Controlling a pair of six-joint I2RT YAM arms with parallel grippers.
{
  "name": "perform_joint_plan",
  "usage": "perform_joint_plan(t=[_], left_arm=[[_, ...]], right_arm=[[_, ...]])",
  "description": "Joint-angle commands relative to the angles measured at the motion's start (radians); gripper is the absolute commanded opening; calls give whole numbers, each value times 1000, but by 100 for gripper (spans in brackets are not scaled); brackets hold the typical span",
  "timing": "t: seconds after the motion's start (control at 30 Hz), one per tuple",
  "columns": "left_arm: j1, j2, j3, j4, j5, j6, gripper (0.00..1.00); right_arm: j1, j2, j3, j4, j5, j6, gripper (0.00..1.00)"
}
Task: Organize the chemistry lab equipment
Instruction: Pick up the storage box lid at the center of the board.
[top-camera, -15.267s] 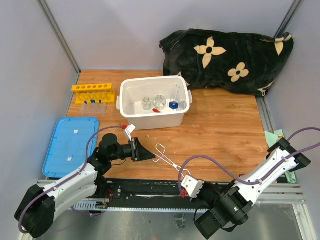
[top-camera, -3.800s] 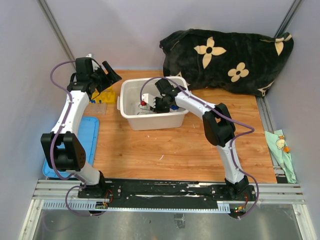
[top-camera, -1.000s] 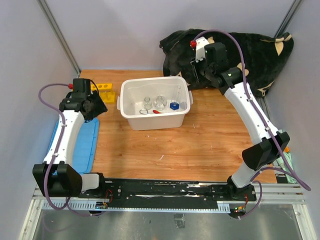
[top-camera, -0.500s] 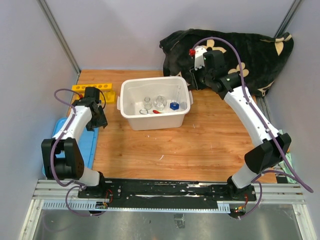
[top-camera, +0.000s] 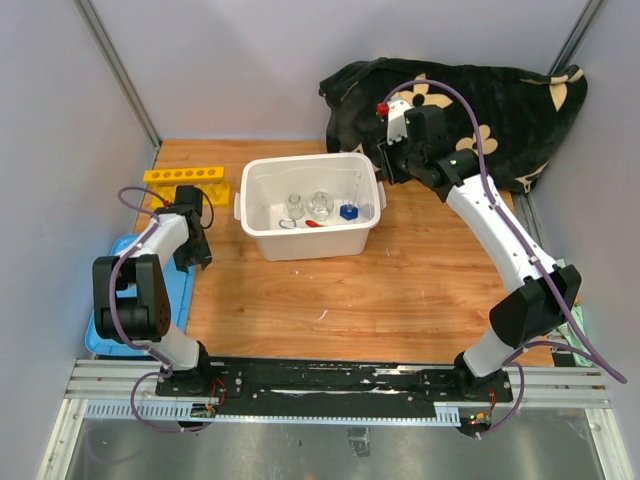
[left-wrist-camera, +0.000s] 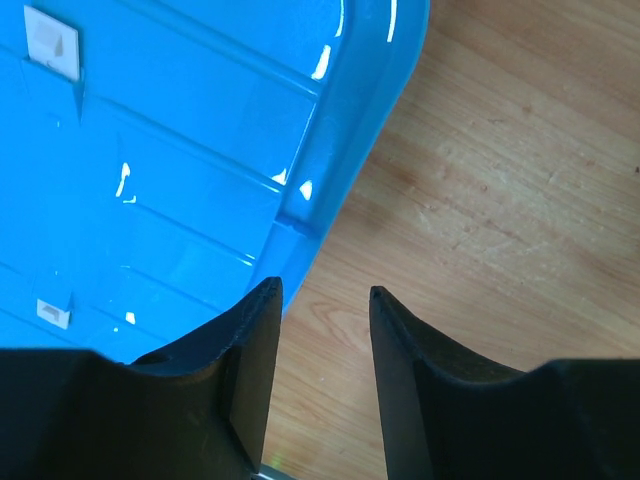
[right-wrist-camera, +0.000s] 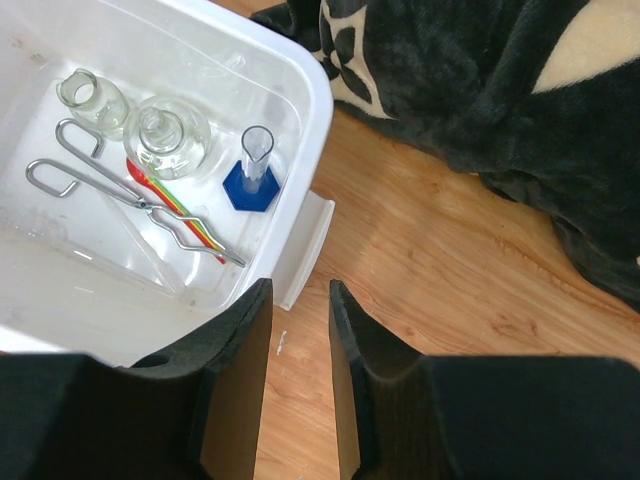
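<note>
A white bin (top-camera: 310, 243) is sitting on the table (top-camera: 400, 280), a blue lid (left-wrist-camera: 150, 160) lying to its left. A black flowered blanket (top-camera: 500, 110) is resting behind.

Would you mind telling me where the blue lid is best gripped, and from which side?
Take the blue lid by its raised long rim facing the white bin, coming down from above with the fingers astride it. It lies flat on the table, so that rim seems the only part offering a hold.

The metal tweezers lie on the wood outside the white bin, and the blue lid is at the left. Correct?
No: the metal tweezers lie inside the white bin, as the right wrist view shows. The blue lid is at the left.
</note>
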Motion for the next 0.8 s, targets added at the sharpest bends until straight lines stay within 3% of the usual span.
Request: perform_joint_plan(t=[0.0,0.3,0.37,0.5,0.7,0.77], left_arm=[[8,16,-21,46,-58,-5,45],[7,44,-38,76,-82,-5,39],[8,55,-36,79,-80,-3,35],[8,67,-34,79,-74,-2,19],[8,79,-32,65,-78,-3,14],[8,79,-31,56,-79,-3,9]], right_arm=[[-2,-36,-29,28,-15,-2,30],[-2,-61,-84,45,-9,-9,30],[-2,-63,-88,48,-7,-12,30],[-1,-55,-83,49,-7,-19,30],[-2,-43,-64,48,-17,-36,30],[-2,-37,-59,48,-17,-39,30]])
